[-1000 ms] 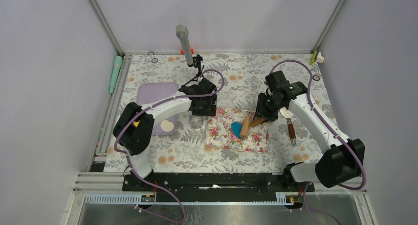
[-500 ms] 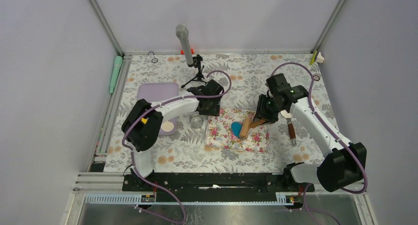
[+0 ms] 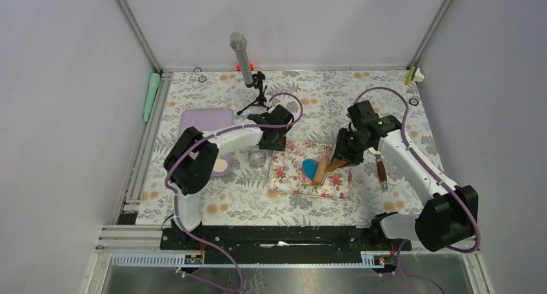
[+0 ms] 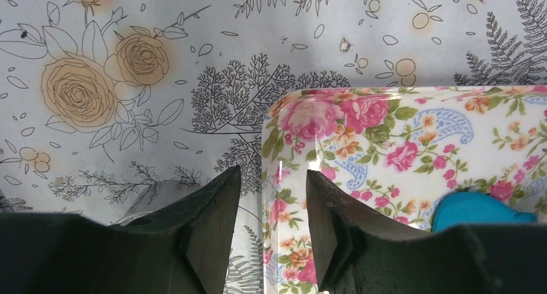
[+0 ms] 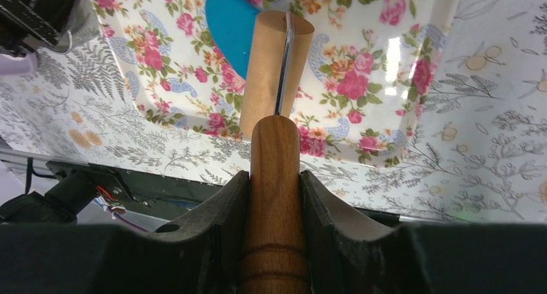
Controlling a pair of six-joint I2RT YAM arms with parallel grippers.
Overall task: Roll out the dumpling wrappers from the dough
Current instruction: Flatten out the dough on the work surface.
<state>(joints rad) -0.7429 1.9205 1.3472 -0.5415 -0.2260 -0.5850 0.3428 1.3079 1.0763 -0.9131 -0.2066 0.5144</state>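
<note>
I am looking down on a flower-printed table [image 3: 309, 94] with a pink floral mat [image 3: 330, 186] lying near its middle, closer to the near edge than to the far one. The dough [image 5: 231, 23] sits around the middle of that mat: one bright blue piece, pressed flat and smooth but shaped like a teardrop, not a clean circle. I see a finished dumpling wrapper off to the left. The right gripper [image 5: 274, 178] is clamped on the handle of the wooden roller [image 5: 276, 75], both fingers tight against the wood. The roller's drum reaches out over the mat, and its far end overlaps the right side of the blue piece. I cannot tell how hard it bears down. The left gripper [image 4: 272, 178] is at the mat's far left corner with its jaws apart, one finger inside the left edge and one outside it. Nothing is pinched between them. A small clear cup [image 3: 257, 158] stands on the table just off the mat's left edge, and a lilac tray [image 3: 205, 122] lies further toward the table's left edge. I judge that flattening is under way and the sheet is only partly spread. The next move, as I read it, needs the left jaws to steady the mat's edge. The right arm then needs to push the drum across the blue with even downward pressure, thinning the thick side without dragging the mat.
</note>
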